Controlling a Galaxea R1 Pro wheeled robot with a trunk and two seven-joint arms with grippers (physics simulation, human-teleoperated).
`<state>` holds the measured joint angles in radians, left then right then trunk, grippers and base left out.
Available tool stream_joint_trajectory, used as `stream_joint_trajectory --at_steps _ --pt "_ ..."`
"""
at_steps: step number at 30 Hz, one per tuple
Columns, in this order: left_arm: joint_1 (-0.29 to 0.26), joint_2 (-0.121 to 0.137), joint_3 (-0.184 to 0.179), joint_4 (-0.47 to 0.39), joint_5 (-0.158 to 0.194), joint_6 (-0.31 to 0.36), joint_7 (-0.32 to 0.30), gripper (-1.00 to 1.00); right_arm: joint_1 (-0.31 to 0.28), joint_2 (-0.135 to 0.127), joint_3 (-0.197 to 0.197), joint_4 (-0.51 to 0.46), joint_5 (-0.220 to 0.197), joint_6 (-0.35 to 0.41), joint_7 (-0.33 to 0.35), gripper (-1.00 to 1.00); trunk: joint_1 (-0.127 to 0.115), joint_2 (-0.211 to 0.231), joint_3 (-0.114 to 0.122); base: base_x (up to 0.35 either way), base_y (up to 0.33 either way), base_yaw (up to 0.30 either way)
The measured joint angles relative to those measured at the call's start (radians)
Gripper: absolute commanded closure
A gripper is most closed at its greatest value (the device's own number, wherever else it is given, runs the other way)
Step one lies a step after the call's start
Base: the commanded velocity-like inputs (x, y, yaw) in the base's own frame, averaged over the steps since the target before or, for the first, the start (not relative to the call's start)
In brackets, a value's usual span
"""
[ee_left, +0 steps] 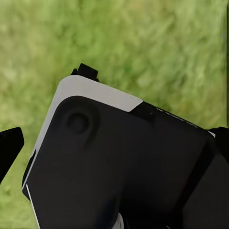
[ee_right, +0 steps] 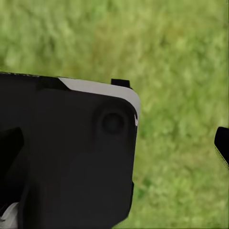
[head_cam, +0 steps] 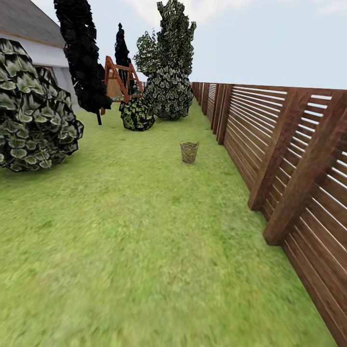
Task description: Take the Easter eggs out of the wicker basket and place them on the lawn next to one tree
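Count, head view:

- Wicker basket (head_cam: 189, 152): 1, standing on the lawn (head_cam: 125, 231) at about 12 o'clock, near the fence. Contents too small to tell; eggs not countable.
- Slat fence (head_cam: 289, 159): 1 run, along the 3 o'clock side; 2 slanted support posts close by, more farther along, too small to count.
- Dark blackish trees: 2, one (head_cam: 84, 58) at 11 o'clock and a smaller one (head_cam: 121, 48) behind it.
- Pale-leaved bushes: 3 clear, namely a large one (head_cam: 31, 111) at 9 o'clock, a small round one (head_cam: 137, 113) and a tall one (head_cam: 169, 72) at 12 o'clock.
- Red wooden A-frame structure (head_cam: 118, 77): 1.
- White house (head_cam: 33, 38): 1, at 10 o'clock.
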<state>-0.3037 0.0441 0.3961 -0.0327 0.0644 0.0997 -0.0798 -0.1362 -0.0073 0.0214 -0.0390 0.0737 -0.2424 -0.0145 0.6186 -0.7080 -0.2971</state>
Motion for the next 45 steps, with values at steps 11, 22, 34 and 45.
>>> stream_joint_trajectory --at_steps 11,22,34,45 --pt "0.0 0.0 0.0 -0.001 0.0 0.0 0.0 -1.0 0.0 0.001 0.001 0.002 0.004 0.0 0.002 -1.0 0.0 0.0 0.0 0.333 0.0 0.0" --pt "0.0 0.0 0.001 0.0 0.0 0.0 0.0 -1.0 0.0 -0.003 -0.001 0.005 0.0 -0.002 -0.001 -1.0 0.0 0.0 0.0 0.333 0.0 0.0" --pt "0.0 0.0 0.0 0.001 0.0 0.0 0.0 -1.0 0.0 -0.005 0.0 0.008 -0.005 0.0 -0.005 -1.0 0.0 0.0 0.0 0.333 0.0 0.0" --pt "0.0 -0.001 0.0 0.001 0.0 0.0 0.0 -1.0 0.0 -0.007 0.0 0.008 -0.004 0.0 -0.005 -1.0 0.0 0.0 0.0 0.333 0.0 0.0"
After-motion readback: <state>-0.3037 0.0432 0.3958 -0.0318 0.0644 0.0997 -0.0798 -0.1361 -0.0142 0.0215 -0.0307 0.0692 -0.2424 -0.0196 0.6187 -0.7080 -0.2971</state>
